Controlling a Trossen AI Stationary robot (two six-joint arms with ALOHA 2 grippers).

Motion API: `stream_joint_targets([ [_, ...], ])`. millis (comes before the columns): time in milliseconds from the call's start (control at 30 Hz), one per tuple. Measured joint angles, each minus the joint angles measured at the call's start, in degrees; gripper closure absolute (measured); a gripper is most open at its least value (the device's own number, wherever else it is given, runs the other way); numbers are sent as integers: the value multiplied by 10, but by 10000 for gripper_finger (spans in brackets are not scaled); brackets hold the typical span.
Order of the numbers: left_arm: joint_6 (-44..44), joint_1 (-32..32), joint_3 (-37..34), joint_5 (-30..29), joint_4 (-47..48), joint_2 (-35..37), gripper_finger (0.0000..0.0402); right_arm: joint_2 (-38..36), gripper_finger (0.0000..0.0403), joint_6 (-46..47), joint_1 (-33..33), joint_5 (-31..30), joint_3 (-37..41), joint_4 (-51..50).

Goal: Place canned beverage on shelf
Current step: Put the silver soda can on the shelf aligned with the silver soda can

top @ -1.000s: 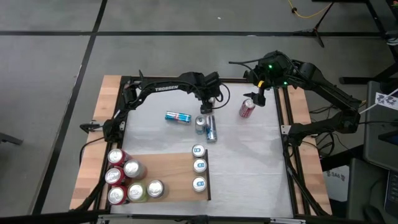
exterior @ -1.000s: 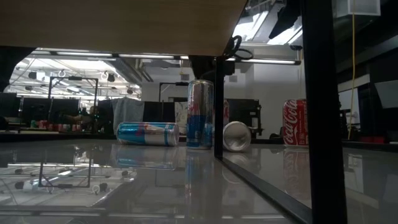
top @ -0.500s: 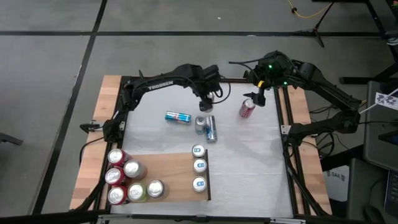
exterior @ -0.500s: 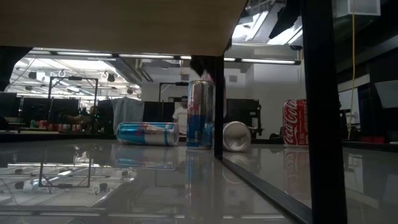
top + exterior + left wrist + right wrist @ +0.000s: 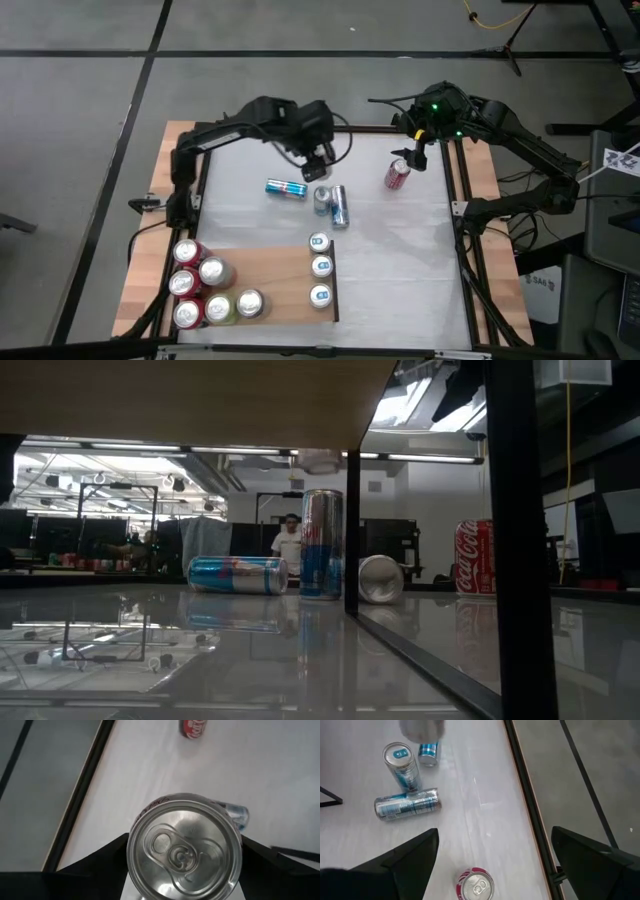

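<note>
My left gripper [image 5: 320, 168] hangs above the far middle of the table, shut on a silver can [image 5: 184, 865] whose top faces the left wrist view. The can shows as a pale blur in the right wrist view [image 5: 422, 729]. My right gripper [image 5: 413, 155] waits open over the far right, above an upright red can [image 5: 397, 175]. On the white table below are a lying blue can [image 5: 286, 188], an upright can [image 5: 321, 200] and a lying can [image 5: 339, 207]. The shelf [image 5: 275, 290] is the wood panel at the near left; it bears several upright cans. My left gripper pinches the silver can by its side wall just under the rim [image 5: 131, 857], one dark finger [image 5: 97, 865] on each side. The fingers come from above, slanting down. The can is lifted clear of the table, roughly upright with its top up.
Three upright cans [image 5: 320, 268] line the shelf's right edge and several more [image 5: 205, 290] crowd its left end. Black frame rails [image 5: 460, 200] run along the table's sides. A person [image 5: 290, 538] stands in the room beyond the table.
My left gripper has risen and drawn back toward the table's far left, rolling a little, still shut on the silver can. The can has gone up from beside the upright can, clear of the table and nearly out of the low view.
</note>
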State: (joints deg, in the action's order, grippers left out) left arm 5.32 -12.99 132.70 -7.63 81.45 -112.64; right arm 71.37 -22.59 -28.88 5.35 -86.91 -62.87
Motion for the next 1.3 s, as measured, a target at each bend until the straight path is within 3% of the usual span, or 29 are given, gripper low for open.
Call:
stream_joint_targets([
  [267,78,76,-1,-51,95,61,118,0,26,18,0,33,0,6],
  [633,153,220,-14,-83,85,105,118,0,26,84,0,77,0,81],
  [900,271,294,-162,-77,86,191,118,0,26,118,26,77,0,93],
  [1067,374,345,-258,-83,87,258,118,4,26,123,82,75,0,106],
  [1300,451,418,-327,-73,85,272,118,29,26,140,168,72,0,172],
])
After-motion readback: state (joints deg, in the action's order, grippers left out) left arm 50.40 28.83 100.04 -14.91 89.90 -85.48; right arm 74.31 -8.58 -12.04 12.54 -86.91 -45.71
